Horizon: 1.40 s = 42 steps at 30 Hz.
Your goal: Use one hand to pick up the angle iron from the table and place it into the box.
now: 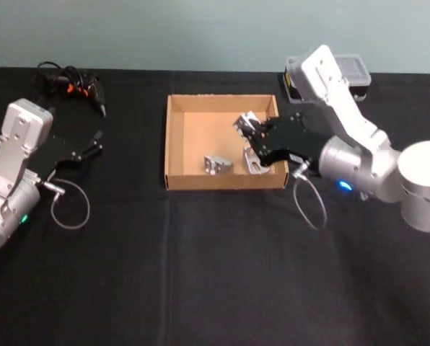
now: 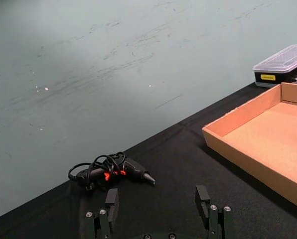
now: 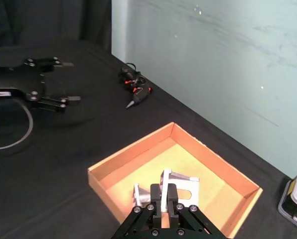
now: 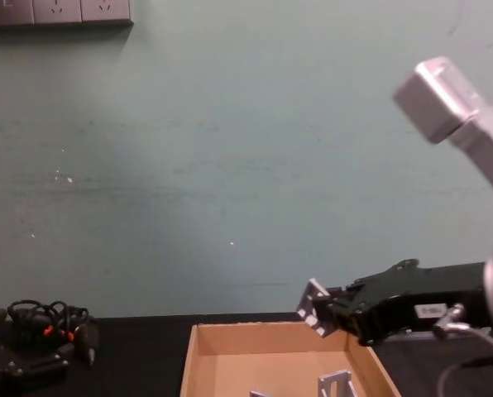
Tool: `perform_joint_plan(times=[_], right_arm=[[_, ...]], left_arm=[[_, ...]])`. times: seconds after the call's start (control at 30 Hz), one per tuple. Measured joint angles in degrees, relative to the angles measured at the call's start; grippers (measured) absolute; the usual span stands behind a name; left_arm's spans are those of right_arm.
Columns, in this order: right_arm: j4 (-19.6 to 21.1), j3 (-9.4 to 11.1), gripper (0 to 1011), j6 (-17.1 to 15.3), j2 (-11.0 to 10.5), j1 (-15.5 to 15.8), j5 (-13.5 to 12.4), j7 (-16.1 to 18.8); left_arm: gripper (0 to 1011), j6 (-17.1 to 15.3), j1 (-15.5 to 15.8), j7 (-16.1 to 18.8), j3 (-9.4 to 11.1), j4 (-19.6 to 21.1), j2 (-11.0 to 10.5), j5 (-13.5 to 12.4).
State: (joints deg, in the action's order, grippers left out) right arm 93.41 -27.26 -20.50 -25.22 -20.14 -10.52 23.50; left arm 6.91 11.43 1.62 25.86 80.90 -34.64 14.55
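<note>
Black table point(image 1: 215, 274), silvery holed angle iron point(image 1: 245, 122)

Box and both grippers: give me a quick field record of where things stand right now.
right gripper: over the box, above its floor, shut on an angle iron
held angle iron: clear of the floor in the chest view
in box: two more angle irons, one near the front wall, one under the right gripper
left gripper: open, over the table left of the box, holding nothing
step left: release into the box
</note>
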Motion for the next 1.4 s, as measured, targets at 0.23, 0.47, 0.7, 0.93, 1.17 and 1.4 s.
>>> perform_joint_plan(times=[0.23,0.47,0.7,0.93,1.17,1.4], right_arm=[[-7.89,-1.60,80,0.13,4.41,-4.32,2.23,-0.45],[-15.86,-3.58,80,0.47,9.01,-8.89,5.28,-0.96],[-21.77,-5.05,80,0.53,12.39,-12.31,7.59,-1.20],[-27.27,-5.98,80,0.48,15.34,-15.09,9.61,-1.30],[-30.85,-5.88,80,0.34,17.15,-16.21,10.82,-1.28],[-31.73,-5.45,80,-0.08,17.74,-16.29,11.68,-0.99]], left_arm=[[1011,0.00,0.00,0.00,0.00,0.00,0.00,0.00],[1011,0.00,0.00,0.00,0.00,0.00,0.00,0.00],[1011,0.00,0.00,0.00,0.00,0.00,0.00,0.00],[1011,0.00,0.00,0.00,0.00,0.00,0.00,0.00],[1011,0.00,0.00,0.00,0.00,0.00,0.00,0.00],[1011,0.00,0.00,0.00,0.00,0.00,0.00,0.00]])
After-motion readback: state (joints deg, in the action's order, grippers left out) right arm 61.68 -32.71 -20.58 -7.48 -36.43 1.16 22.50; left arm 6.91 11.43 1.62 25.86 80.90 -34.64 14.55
